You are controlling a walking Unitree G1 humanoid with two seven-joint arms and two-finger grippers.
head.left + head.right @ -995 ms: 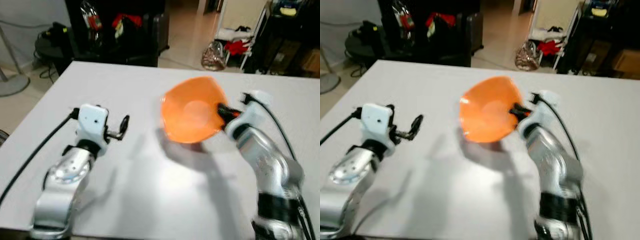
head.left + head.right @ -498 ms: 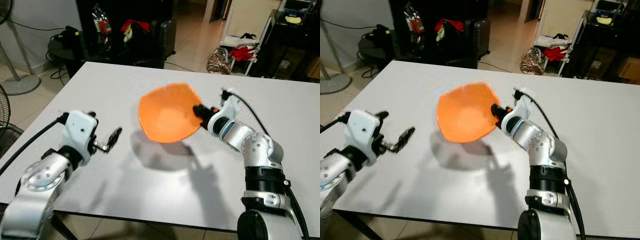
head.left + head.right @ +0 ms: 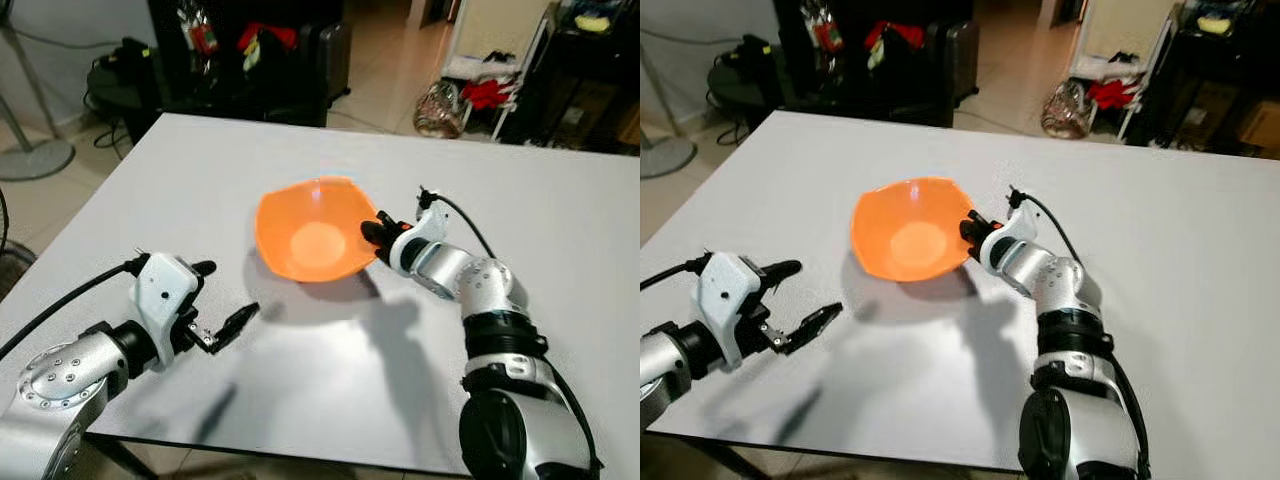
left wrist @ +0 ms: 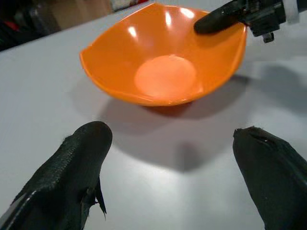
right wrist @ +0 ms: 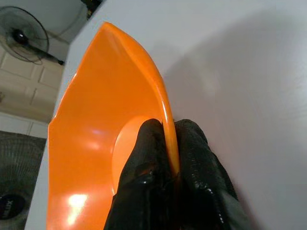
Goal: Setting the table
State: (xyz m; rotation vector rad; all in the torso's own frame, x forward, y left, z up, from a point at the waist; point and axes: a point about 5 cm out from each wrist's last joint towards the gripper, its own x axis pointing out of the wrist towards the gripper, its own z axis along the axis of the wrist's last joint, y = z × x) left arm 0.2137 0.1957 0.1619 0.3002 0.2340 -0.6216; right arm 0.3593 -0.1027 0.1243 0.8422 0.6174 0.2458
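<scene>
An orange bowl [image 3: 310,235] sits upright, low over or on the white table [image 3: 560,210], near its middle. My right gripper [image 3: 374,231] is shut on the bowl's right rim; in the right wrist view its two black fingers [image 5: 144,158] pinch the thin orange edge [image 5: 163,115]. My left gripper [image 3: 225,300] hovers open above the table's front left, apart from the bowl. Through the left wrist camera the bowl [image 4: 165,57] lies ahead between the spread fingertips [image 4: 81,153], with nothing held.
Past the table's far edge stand dark furniture with bottles [image 3: 200,30], a suitcase [image 3: 330,55] and bags on the floor [image 3: 440,105]. A fan base [image 3: 35,155] stands on the left. A black cable [image 3: 470,220] trails from my right wrist.
My right gripper has brought the tilted bowl down and leftward until it is level near the table. The left gripper drew back toward the front edge. The camera view shifted too.
</scene>
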